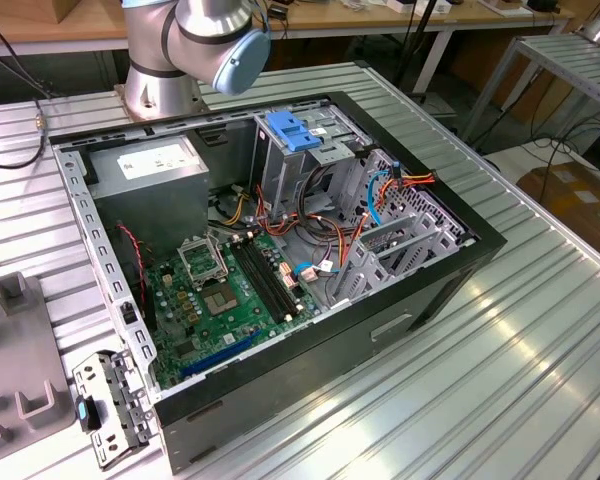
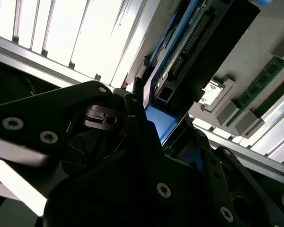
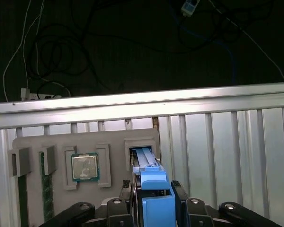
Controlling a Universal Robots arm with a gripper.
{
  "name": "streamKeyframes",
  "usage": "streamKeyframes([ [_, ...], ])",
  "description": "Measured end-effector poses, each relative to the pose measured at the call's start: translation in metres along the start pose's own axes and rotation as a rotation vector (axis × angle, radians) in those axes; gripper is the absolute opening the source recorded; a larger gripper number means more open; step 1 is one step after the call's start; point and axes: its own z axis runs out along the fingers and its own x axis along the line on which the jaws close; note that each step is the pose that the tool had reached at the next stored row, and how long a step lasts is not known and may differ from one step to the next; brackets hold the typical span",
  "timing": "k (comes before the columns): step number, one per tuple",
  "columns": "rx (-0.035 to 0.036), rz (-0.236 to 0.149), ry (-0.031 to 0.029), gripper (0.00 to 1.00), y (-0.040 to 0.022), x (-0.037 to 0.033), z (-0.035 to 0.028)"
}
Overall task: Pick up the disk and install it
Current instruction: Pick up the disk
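**A:** While the end effector (image 3: 154, 208) hangs over that grey tray (image 3: 116, 142) in the first wrist view, what's actually sitting in the thing?

**B:** The tray's on the slatted metal counter (image 3: 227, 142). One pocket holds a square processor chip (image 3: 85, 167). Green memory sticks (image 3: 46, 194) lie in the slots further along. The disk (image 3: 150, 177) stands on edge in the pocket just beside the chip, blue rail facing the camera.

**A:** And the disk vs the end effector?

**B:** It's right between the fingers (image 3: 176, 191). They sit tight on both flat sides, so I'd call it clamped on the disk. I can't tell if the far end is resting in the pocket or just clear of it.

**A:** Does the second wrist view add anything?

**B:** Yeah, it catches the disk (image 2: 199, 38) from the side. You get the dark underside with the connector row and the blue rail along the edge, running down into the black fingers. The chip and memory sticks sit beyond it.

The exterior view gives you the open computer case (image 1: 310, 370), lying on its side on the counter. Inside are a green motherboard (image 1: 225, 295), a grey power supply (image 1: 155, 165) in the corner, and a metal cage (image 1: 280, 175) topped by a blue latch (image 1: 292, 132). There are red, orange and blue cables (image 1: 380, 195) in there too.

The arm (image 1: 195, 40) has its base just behind the case. A loose metal bracket (image 1: 110, 405) lies on the counter between the case and the tray.
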Motion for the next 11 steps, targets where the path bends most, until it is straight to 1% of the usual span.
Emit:
streamKeyframes([
  [4, 0.0000, 0.000, 0.0000, 0.44, 0.0000, 0.0000, 0.0002],
  [5, 0.0000, 0.000, 0.0000, 0.38, 0.0000, 0.0000, 0.0002],
  [11, 0.0002, 0.000, 0.0021, 0.37, 0.0000, 0.0000, 0.0008],
])
